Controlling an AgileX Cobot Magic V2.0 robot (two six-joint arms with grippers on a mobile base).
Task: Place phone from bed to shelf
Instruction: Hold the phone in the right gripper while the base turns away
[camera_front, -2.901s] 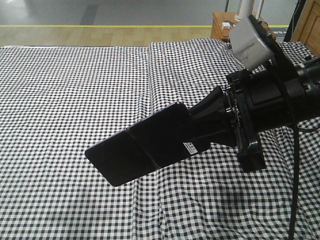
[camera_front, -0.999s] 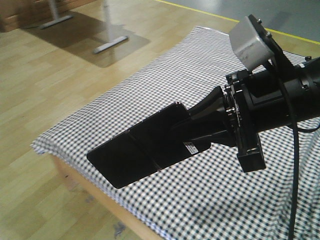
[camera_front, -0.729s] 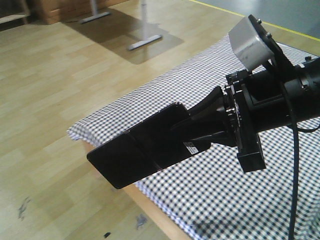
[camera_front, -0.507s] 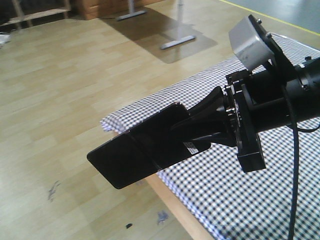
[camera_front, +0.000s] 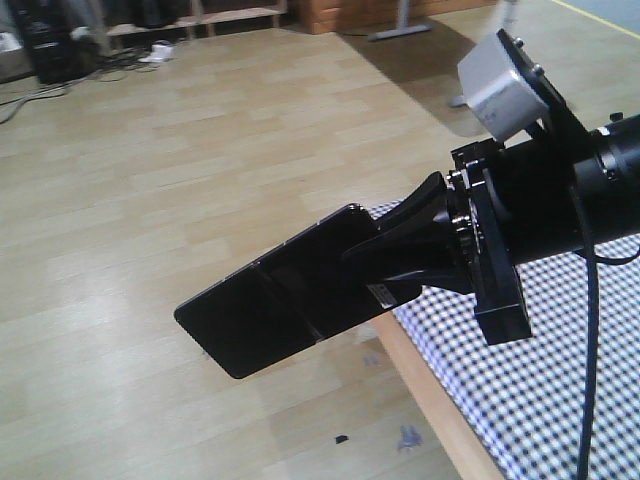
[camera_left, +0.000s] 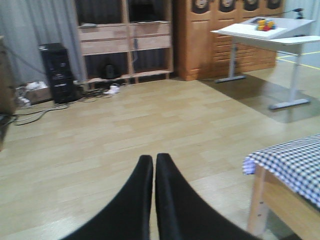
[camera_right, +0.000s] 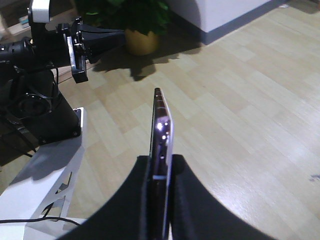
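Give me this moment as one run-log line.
stage: carry | phone: clamped in right gripper, over floor past bed corner | left gripper: shut, empty | shelf: across room, not reached

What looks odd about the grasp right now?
The phone is pinched at one end by the right gripper, most of it sticking out unsupported over the floor, beyond the bed. A crease crosses its middle; damage or fold, I cannot tell.

Right arm (camera_front: 615, 165): matte black housings.
Grey camera box (camera_front: 505, 85) with small screws above the wrist (camera_front: 530, 205); black cable (camera_front: 591, 340) hangs beneath; right hand (camera_front: 395, 258) has tapered black fingers (camera_front: 415, 212).
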